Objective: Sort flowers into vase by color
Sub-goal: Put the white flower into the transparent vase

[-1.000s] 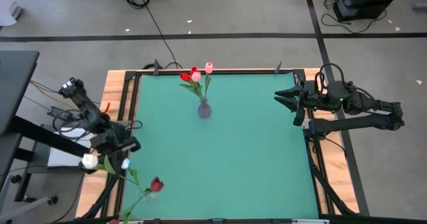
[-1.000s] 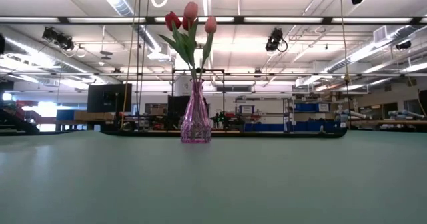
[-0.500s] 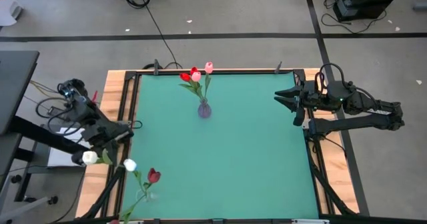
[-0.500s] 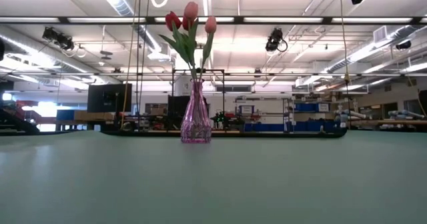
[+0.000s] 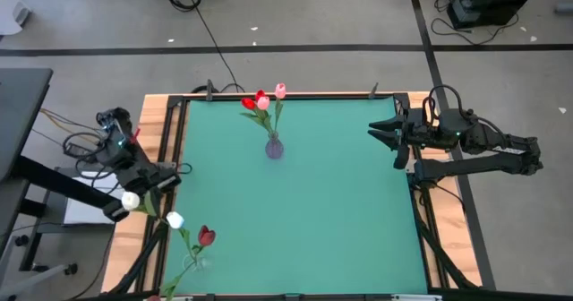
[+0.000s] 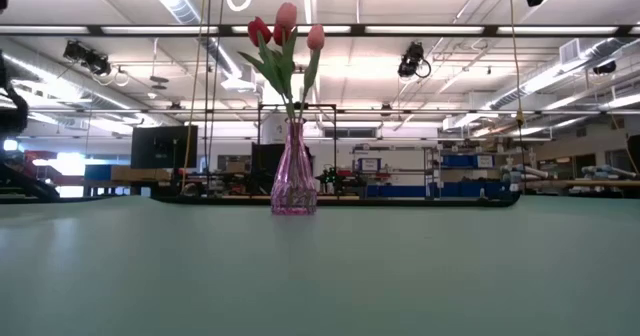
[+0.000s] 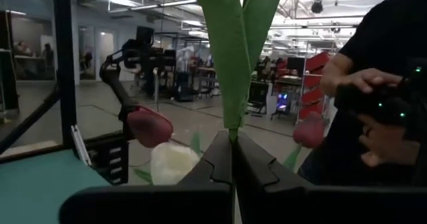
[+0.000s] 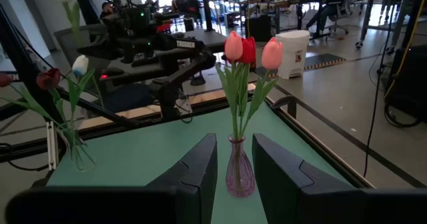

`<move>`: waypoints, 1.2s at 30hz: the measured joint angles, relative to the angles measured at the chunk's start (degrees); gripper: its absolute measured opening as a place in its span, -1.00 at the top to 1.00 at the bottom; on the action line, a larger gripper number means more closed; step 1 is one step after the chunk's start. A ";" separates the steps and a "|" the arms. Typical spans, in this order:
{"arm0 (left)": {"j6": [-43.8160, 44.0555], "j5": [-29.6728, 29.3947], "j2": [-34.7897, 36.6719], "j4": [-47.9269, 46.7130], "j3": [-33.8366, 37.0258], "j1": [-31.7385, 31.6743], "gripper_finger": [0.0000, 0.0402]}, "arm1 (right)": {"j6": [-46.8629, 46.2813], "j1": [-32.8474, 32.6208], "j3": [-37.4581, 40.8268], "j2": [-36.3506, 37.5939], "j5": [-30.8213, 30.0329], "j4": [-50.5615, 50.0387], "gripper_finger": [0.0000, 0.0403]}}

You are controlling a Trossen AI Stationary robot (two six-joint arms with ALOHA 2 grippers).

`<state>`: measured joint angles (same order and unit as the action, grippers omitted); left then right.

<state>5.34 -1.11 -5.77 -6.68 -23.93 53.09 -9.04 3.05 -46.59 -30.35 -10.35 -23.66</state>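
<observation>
A pink glass vase (image 5: pixel 274 147) at the far middle of the green mat holds red and pink tulips (image 5: pixel 260 99); it also shows in the low view (image 6: pixel 293 181). A clear vase (image 5: pixel 193 265) at the near left corner holds a white tulip (image 5: pixel 175 219) and a dark red tulip (image 5: pixel 206 236). My left gripper (image 5: pixel 148 193) hangs over the table's left edge, shut on another white tulip whose head (image 5: pixel 131 201) stands above it. My right gripper (image 5: pixel 376 133) is open and empty at the table's right edge. My left gripper pinches the white tulip's green stem (image 7: pixel 231 132) between its two shut fingers, just below where the leaves (image 7: pixel 230 57) spread. The fingers point about level toward the table's near edge. The tulip is lifted clear and stands roughly upright, leaves and head above the fingers.
Black frame rails (image 5: pixel 166 149) and a wooden border run along the table's edges. The middle of the green mat (image 5: pixel 304 211) is bare. A person in a dark shirt (image 7: pixel 387 84) stands beyond the near left corner.
My left gripper, shut on the white tulip, has drawn back from the clear vase toward the table's far left, uncovering the white tulip in the vase. The held tulip's head has gone with it toward the far edge. The flowers in the clear vase have shifted a little.
</observation>
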 joint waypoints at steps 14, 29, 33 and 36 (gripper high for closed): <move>-4.97 -9.52 -12.52 13.17 0.03 21.35 0.99 | 0.00 0.01 0.00 -0.01 0.02 0.01 0.48; -15.61 -42.37 -28.64 28.85 0.06 34.05 0.99 | 0.00 0.00 -0.01 -0.01 0.02 0.05 0.48; -15.61 -45.50 -29.15 34.53 0.08 35.49 0.98 | 0.00 0.00 -0.02 -0.02 0.02 0.41 0.48; -16.03 -47.31 -29.18 38.71 0.06 36.14 0.97 | 0.00 0.01 -0.02 0.00 0.02 0.98 0.48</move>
<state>-10.69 -48.42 -34.95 32.02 -23.88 89.22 -9.04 3.06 -46.61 -30.35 -10.33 -22.68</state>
